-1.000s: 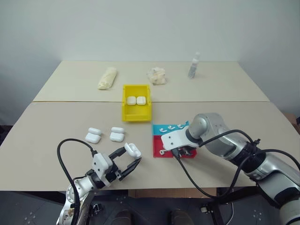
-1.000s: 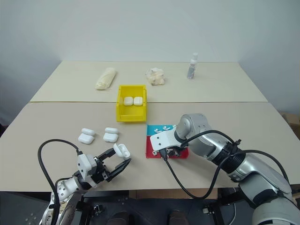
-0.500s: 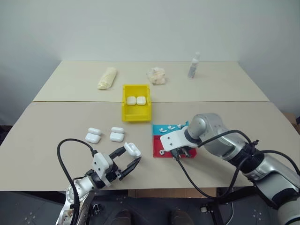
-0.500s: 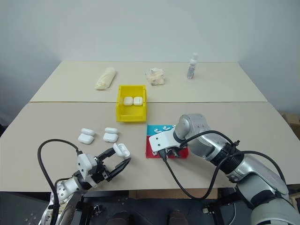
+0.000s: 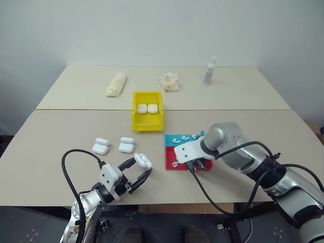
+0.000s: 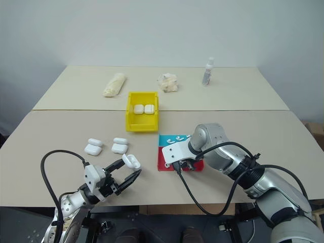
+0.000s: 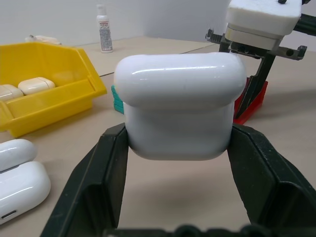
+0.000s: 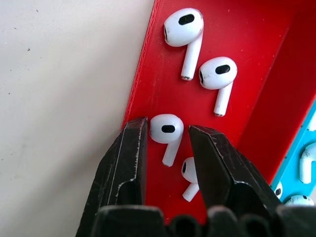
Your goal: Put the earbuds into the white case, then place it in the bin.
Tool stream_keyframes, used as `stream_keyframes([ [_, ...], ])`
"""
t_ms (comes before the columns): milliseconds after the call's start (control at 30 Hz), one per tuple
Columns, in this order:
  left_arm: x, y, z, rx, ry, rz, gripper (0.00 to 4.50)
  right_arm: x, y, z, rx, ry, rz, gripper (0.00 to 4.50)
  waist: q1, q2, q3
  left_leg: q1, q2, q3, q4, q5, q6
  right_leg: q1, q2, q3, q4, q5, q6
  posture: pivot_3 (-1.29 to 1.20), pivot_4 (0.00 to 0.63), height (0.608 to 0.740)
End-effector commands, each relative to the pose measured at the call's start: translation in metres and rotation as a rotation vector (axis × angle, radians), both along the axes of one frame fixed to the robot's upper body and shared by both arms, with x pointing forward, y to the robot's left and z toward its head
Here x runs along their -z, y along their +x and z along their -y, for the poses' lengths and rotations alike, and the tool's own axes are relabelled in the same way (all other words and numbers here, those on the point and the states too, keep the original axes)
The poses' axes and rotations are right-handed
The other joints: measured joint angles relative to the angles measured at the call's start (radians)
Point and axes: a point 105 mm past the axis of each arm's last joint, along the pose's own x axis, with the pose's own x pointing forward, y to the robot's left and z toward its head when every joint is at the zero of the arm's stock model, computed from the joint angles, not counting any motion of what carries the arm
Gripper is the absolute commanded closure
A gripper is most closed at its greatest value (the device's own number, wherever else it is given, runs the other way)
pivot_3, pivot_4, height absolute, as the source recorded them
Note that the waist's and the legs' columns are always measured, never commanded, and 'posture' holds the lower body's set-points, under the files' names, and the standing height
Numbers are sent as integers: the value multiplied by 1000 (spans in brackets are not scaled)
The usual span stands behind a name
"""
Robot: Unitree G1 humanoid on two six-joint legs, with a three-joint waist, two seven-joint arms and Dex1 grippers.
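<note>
Barely anything has been moved over the last second: the right gripper (image 8: pixel 168 143) has been pinched in a bit and stays parked over the red tray (image 5: pixel 168 158), pointed steeply down. Its fingers are spread slightly, and one earbud (image 8: pixel 166 132) is framed right between the fingertips, lying on the tray floor; whether the pads actually touch it can't be told. Three more earbuds (image 8: pixel 183 30) are scattered on the same tray, two farther out past the fingertips and one partly hidden by a finger. More earbuds are seen in the blue tray (image 5: pixel 174 137) just behind the red one.

On the left, the white case (image 7: pixel 180 101) is clamped by the left gripper (image 5: pixel 143 168), lid open, held off the table near its front edge. The bin (image 5: pixel 147 123) is well ahead of it, with two cases (image 5: pixel 147 108) already inside. Two spare cases (image 5: pixel 113 145) are lying between.
</note>
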Motion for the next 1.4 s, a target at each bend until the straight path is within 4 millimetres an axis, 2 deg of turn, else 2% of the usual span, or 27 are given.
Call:
stream_keyframes([
  [33,-13,-1,4,15,0,56,1762,-4,0,0,-9,7,14,3112,0,0,0,0,0,0,0,0,0,0,0,0,0,0,0,0,150,740],
  [67,-13,-1,4,17,-1,55,1762,-3,0,0,-4,9,17,3242,0,0,0,0,0,0,0,0,0,0,0,0,0,0,0,0,150,740],
  [333,-14,-1,5,24,0,53,1762,-3,0,-2,-5,13,18,3242,0,0,0,1,0,0,0,0,0,0,0,0,0,0,0,0,150,740],
  [433,-16,-1,6,40,-5,55,1762,-12,-3,-3,5,54,23,3242,0,0,0,1,0,0,0,0,0,0,0,0,0,0,0,0,150,740],
  [500,-19,-1,8,61,-8,64,1762,-23,-7,-4,13,98,40,3242,0,0,0,0,0,0,0,0,0,0,0,0,0,0,0,0,150,740],
  [733,-37,0,15,189,-23,104,1762,-87,-23,2,125,357,158,3242,4,0,0,-1,0,0,0,0,0,0,0,-1,0,0,0,0,150,740],
  [833,-52,1,20,253,-64,126,1762,-112,-28,8,181,494,213,3242,6,0,0,-1,0,-1,0,0,0,0,0,-1,0,0,0,0,150,740],
  [1000,-78,1,32,388,-143,123,1762,-171,-33,15,266,941,260,3242,4,0,0,0,0,-1,0,0,0,0,0,-1,1,0,0,0,150,740],
  [1067,-89,-3,37,467,-157,125,1762,-195,-41,17,203,1143,308,3242,3,0,0,0,0,-1,0,0,0,0,0,-1,1,0,0,0,150,740],
  [1133,-102,-4,41,534,-159,138,1762,-216,-57,17,82,1343,327,3242,2,0,0,-1,0,-1,0,0,0,0,1,-1,1,0,0,0,150,740],
  [1200,-113,-5,45,586,-168,152,1762,-225,-76,17,-51,1505,302,3242,1,0,0,-1,0,-1,0,0,0,0,0,0,2,0,0,0,150,740],
  [1267,-119,-6,47,637,-172,164,1762,-227,-86,17,-133,1605,287,3242,2,0,0,-1,0,-2,0,0,0,1,1,-1,3,0,0,0,150,740],
  [1400,-119,-9,50,740,-131,175,1762,-211,-95,5,-230,1674,290,3242,-1,0,0,0,0,-1,0,0,0,1,0,0,3,0,0,0,150,740],
])
